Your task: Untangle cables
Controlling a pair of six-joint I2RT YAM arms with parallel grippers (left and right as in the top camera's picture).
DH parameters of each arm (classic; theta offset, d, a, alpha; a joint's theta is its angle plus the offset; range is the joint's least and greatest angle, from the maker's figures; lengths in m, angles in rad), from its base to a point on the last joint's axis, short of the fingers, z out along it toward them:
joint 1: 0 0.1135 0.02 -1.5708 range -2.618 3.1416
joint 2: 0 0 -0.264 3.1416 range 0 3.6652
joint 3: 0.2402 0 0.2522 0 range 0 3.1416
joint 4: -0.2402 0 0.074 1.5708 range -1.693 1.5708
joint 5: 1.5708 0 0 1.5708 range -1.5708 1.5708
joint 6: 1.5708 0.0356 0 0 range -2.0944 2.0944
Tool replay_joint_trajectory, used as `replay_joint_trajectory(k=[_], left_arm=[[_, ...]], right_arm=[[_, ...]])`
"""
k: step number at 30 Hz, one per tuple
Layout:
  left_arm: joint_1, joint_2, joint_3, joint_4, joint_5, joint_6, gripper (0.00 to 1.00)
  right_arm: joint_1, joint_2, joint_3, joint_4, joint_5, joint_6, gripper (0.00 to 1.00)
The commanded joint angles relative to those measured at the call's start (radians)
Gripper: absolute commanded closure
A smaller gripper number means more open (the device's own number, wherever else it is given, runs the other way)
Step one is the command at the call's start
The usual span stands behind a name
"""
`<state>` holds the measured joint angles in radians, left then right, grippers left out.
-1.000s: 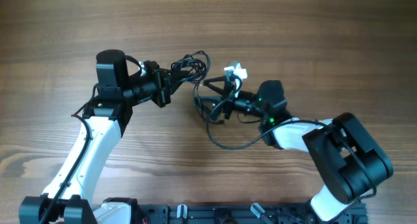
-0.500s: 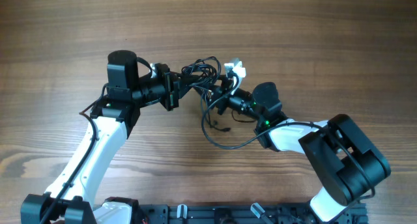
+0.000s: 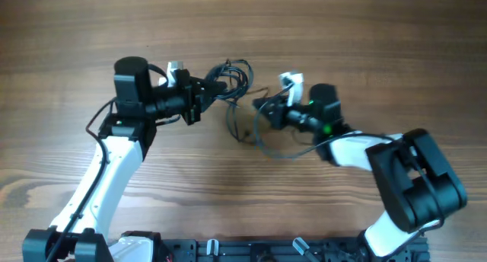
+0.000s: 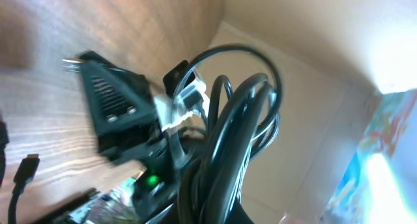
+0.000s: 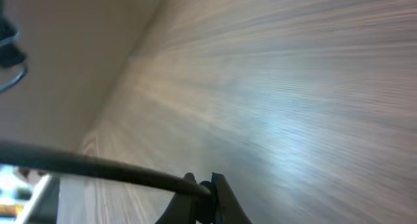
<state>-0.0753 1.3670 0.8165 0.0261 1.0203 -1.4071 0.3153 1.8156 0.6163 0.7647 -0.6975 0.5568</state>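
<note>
Black cables [image 3: 228, 75] are gripped as a bunch by the fully closed left tool [image 3: 199, 96], the knot just beyond its tips. One strand is pinched by the closed right tool [image 3: 262, 106]. Loops are spread between both tools over the surface [image 3: 380, 33]. Untangling is judged barely begun.

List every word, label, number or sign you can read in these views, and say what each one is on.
No text can be read in any view.
The white piece above the right arm is too small to show any print.
The colourful patch at the edge of the left wrist view is blurred and unreadable.
The cables show no tag or lettering.
</note>
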Motion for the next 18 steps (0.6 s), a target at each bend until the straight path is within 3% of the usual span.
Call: replay_joint_trajectory(k=[1,4,6,7,8,14,18], left_arm=[[0.043,-0.019,0.006,0.008,0.103,0.194,0.96],[0.045,-0.019,0.006,0.008,0.106,0.290,0.96],[0.045,-0.019,0.006,0.008,0.135,0.431,0.96],[0.045,-0.019,0.006,0.008,0.156,0.510,0.96],[0.045,-0.019,0.006,0.008,0.179,0.586,0.96],[0.043,-0.019,0.006,-0.092,0.201,0.939,0.96],[0.023,-0.012,0.006,-0.215,0.187,1.068,0.96]], right_arm=[[-0.154,-0.023,0.005,-0.017,-0.170,0.025,0.95],[-0.245,-0.023,0.005,-0.016,-0.261,0.030,0.95],[-0.286,-0.023,0.005,0.013,-0.351,0.029,0.56],[-0.301,-0.023,0.005,0.037,-0.396,0.030,0.25],[-0.314,-0.023,0.005,0.068,-0.444,0.032,0.00],[-0.338,-0.023,0.005,0.364,-0.682,0.249,0.00],[-0.305,-0.023,0.005,0.592,-0.789,0.355,0.00]])
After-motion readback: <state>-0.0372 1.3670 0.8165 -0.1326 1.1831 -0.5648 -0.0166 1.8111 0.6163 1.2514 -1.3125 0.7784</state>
